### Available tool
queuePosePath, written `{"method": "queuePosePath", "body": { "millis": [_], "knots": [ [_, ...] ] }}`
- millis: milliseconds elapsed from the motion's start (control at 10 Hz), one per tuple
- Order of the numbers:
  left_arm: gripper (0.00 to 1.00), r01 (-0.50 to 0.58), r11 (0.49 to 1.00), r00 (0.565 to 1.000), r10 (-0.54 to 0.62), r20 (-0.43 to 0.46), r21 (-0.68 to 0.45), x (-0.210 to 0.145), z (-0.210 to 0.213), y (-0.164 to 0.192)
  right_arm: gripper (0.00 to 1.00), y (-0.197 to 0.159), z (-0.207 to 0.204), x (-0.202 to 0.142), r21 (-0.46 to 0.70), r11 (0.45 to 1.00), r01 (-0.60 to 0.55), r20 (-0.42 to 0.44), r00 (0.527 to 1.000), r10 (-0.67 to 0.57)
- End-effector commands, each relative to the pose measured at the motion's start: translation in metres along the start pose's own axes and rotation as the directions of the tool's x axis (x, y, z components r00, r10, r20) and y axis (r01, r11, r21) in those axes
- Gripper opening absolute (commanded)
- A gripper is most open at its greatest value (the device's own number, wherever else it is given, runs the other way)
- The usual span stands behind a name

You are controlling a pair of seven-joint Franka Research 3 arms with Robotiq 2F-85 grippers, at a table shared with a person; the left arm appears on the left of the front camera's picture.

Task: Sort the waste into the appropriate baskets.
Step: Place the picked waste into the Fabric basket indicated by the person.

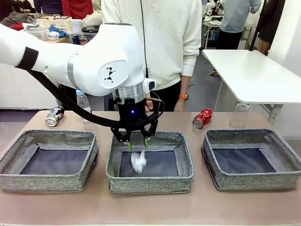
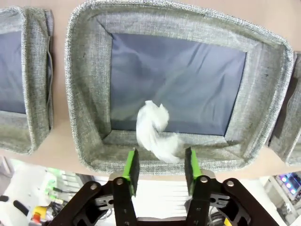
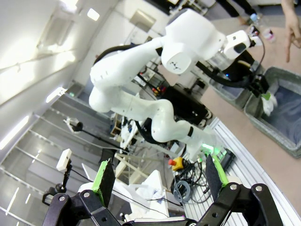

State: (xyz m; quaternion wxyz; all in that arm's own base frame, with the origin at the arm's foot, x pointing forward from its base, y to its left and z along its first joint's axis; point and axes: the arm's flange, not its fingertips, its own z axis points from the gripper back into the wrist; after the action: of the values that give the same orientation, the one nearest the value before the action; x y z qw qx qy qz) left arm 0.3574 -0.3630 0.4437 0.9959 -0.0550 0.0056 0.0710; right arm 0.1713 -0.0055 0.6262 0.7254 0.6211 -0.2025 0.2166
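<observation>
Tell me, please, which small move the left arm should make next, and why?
Probably lift the left gripper straight up, clear of the rim of the middle basket. Its jaws stand open, and the crumpled paper ball is below the pads, apart from them, inside that basket, so this piece looks sorted. The dark can, not yet sorted, is a likely next target.

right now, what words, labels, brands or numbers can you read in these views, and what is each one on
No word or number reads clearly.
Black logo mark, no letters: on the rounded white arm joint.
Crushed red metal can: print too blurred to read.
Dark metal can: label too small to read.
</observation>
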Motion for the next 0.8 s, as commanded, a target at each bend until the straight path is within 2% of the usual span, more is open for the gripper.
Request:
{"method": "queuePosePath", "body": {
  "millis": [0,100,500,700],
  "knots": [
    [0.93,0.005,1.000,1.000,-0.004,0.010,-0.027,0.000,0.004,0.008,1.00,0.002,-0.001,0.004,0.019,0.999,-0.027,0.006,1.000,0.027],
    [1.00,0.001,1.000,1.000,0.000,0.011,-0.027,0.000,0.005,0.008,1.00,0.002,-0.001,0.004,0.019,0.999,-0.027,0.006,1.000,0.027],
    [1.00,0.037,0.997,0.999,-0.037,-0.003,-0.064,0.000,0.014,0.010,1.00,0.002,-0.001,0.004,0.019,0.999,-0.027,0.006,1.000,0.027],
    [1.00,0.193,0.945,0.975,-0.216,-0.060,-0.265,0.008,0.061,0.042,1.00,0.002,-0.001,0.004,0.019,0.999,-0.027,0.006,1.000,0.027]
  ]
}}
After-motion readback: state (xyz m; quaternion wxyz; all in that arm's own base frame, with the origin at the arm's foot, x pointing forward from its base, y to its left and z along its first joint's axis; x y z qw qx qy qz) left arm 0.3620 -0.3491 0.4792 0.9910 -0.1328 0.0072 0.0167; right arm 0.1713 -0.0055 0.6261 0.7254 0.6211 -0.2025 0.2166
